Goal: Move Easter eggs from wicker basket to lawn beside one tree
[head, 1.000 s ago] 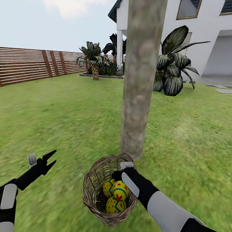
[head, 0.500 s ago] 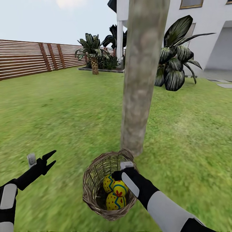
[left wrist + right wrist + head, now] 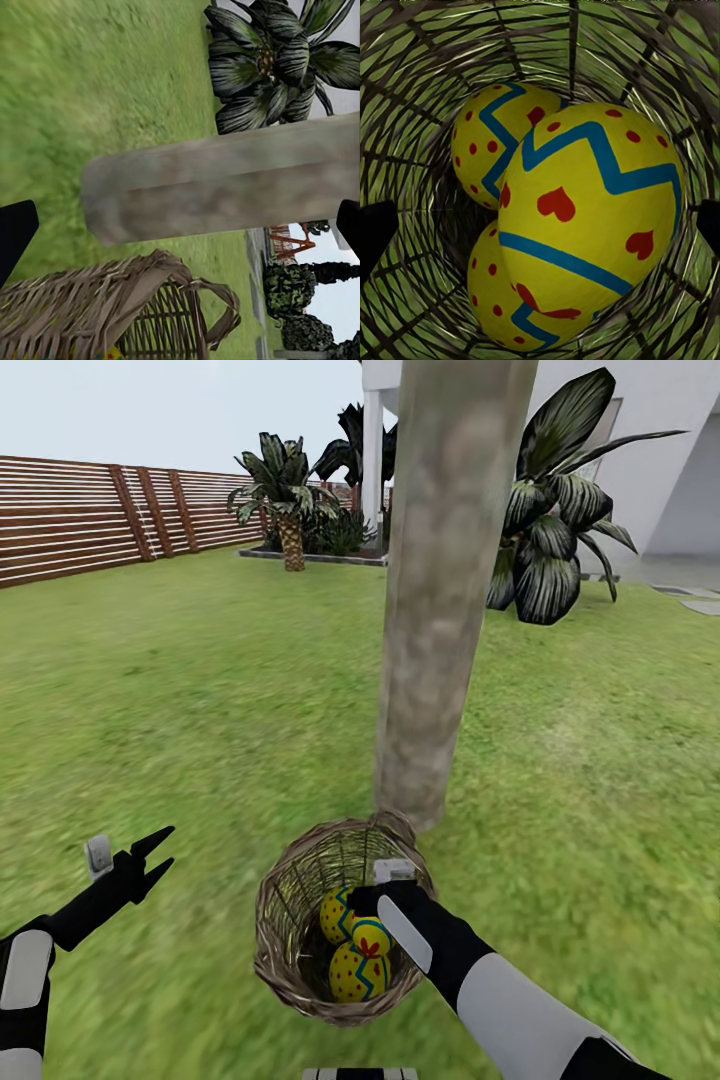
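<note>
Basket [image 3: 300, 920]: on lawn [image 3: 180, 700] at tree [image 3: 430, 610] base, three eggs [image 3: 358, 970] inside. Right gripper [image 3: 372, 905]: inside basket, finger spread unclear. Left gripper [image 3: 150, 852]: fingers apart, empty.

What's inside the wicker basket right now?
Three Easter eggs sit piled in the wicker basket, with the right gripper reaching in over them. The basket's bottom under the eggs is covered.

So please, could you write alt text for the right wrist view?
Three yellow Easter eggs with blue zigzag bands and red marks lie piled inside the wicker basket, seen from close above. Green lawn shows through the open weave.
</note>
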